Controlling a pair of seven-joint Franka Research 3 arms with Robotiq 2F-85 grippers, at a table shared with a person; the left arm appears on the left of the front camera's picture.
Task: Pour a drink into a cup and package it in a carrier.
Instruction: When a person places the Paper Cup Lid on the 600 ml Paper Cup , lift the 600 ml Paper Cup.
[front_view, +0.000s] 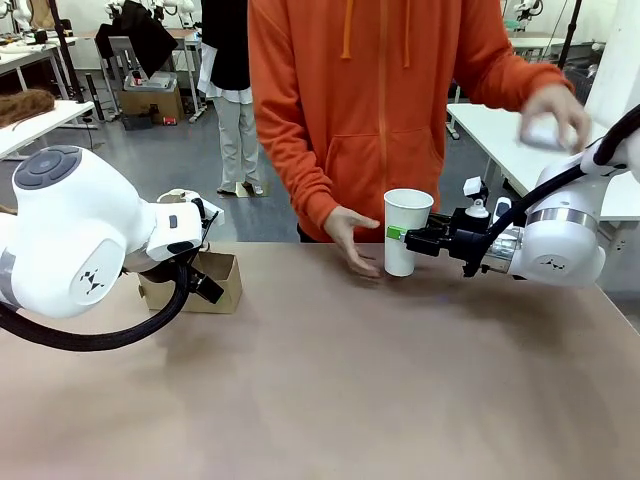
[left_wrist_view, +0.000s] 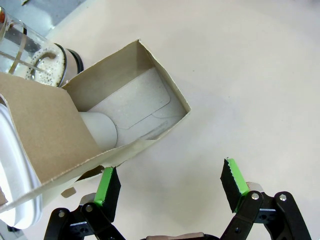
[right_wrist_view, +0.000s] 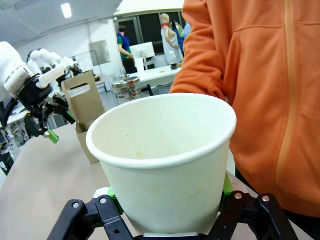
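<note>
The right gripper (front_view: 412, 238) is squeezing the cup (right_wrist_view: 165, 150) between its pads. The cup is looking a little stained inside, so I think the pouring is done. A person's hand (front_view: 350, 240) is lying open just beside the cup.

The left gripper (left_wrist_view: 170, 181) is hanging with its fingers apart, one pad right by the carrier (left_wrist_view: 50, 135). A white round thing (left_wrist_view: 100, 131), maybe another cup, is sitting inside it. I cannot tell which pocket. The jug (left_wrist_view: 35, 57) is standing just past the carrier. Packing is left.
</note>
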